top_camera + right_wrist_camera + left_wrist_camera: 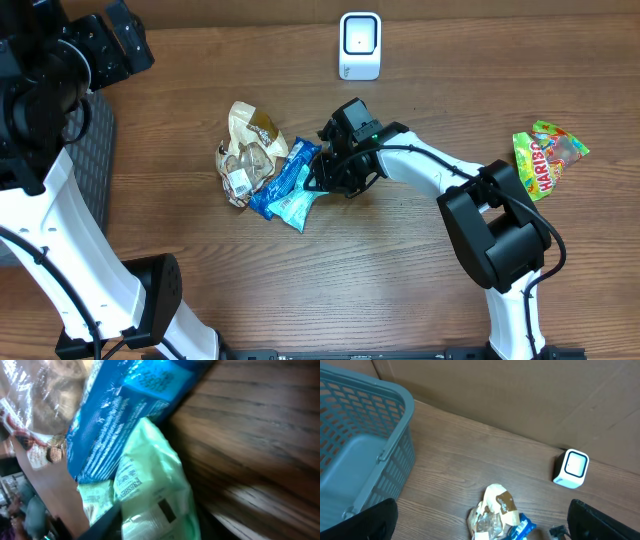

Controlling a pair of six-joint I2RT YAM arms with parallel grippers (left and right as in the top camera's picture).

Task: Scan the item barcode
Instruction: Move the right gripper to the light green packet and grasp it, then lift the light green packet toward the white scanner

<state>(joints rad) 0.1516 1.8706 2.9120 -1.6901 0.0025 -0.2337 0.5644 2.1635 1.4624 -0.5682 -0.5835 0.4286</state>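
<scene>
Your right hand (336,170) was down at the snack pile in the middle of the tabletop (330,290), with its tip pushed up against the near edge of the blue packet (293,168). So the item was basically touching the front of the hand, not off to either side.

On the right wrist camera the blue packet filled the space up and to the left of the hand. A pale green packet (150,485) sat just under it, dead ahead and close enough to go blurry. Honestly, I couldn't tell if the hand had clamped onto either packet or was only nudging them. The fingertips were buried in the wrappers from every angle.

A beige packet (248,150) lay on the far side of the blue one from the hand, touching it. The scanner (360,45) stood well apart from the hand, out past it toward the back of the tabletop. A Haribo bag (548,155) lay well off to the hand's right.

Your left hand (482,527) was released, fingers spread wide, hanging above the tabletop with nothing in it. The grey basket (395,435) was near it.
</scene>
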